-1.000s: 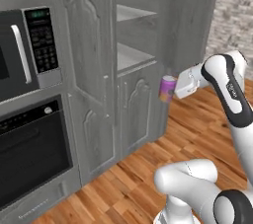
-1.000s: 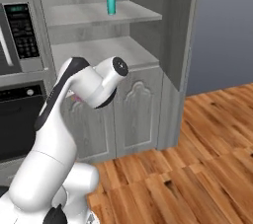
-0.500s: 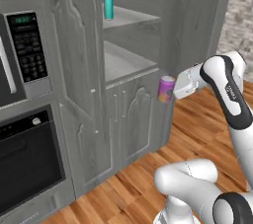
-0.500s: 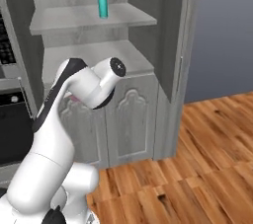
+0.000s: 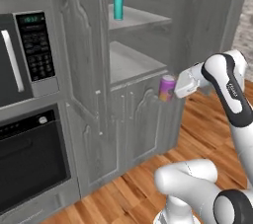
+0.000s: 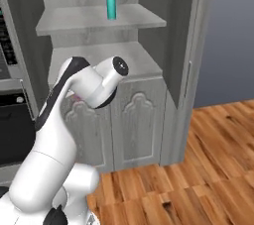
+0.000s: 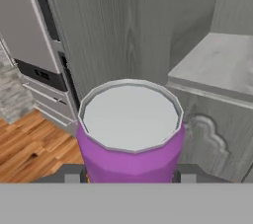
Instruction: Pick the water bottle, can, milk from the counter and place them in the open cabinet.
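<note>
Cabinet (image 5: pixel 133 65) is the big grey wood-grain unit, upper bay open, two flat shelves showing, arched-panel doors (image 6: pixel 136 125) below. Its slab door (image 5: pixel 81 55) stands swung out on the left in the left base view; in the right base view the other door (image 6: pixel 191 35) stands open on the right. Oven (image 5: pixel 29 156) and microwave (image 5: pixel 24 57) sit left of the cabinet. Wood floor (image 6: pixel 198 169) in front.

Arm (image 5: pixel 232 94) reaches in from the right in the left base view, hand held level, pointing left toward the cabinet. In the right base view the arm (image 6: pixel 74 100) covers the left lower door.

Bottle (image 5: pixel 118 4) is upright on the upper shelf, toward its left side, well apart from the hand; same bottle (image 6: pixel 111 3) in the right base view, mid-shelf. Lower shelf (image 5: pixel 128 62) is bare where visible.

Can (image 5: pixel 167 88) is in the gripper (image 5: pixel 174 89), fingers clamped on its sides. It hangs in the air out in front of the cabinet's left part, about level with the lower shelf's front lip, not on any shelf. Roughly upright in the left base view. Hand view looks down on its silvery top (image 7: pixel 129 114) with the purple wall (image 7: pixel 131 161) below; dark finger tips (image 7: pixel 73 174) just peek out on either side at the bottom. Lower shelf (image 7: pixel 217 65) lies to the right of the can in that view.
</note>
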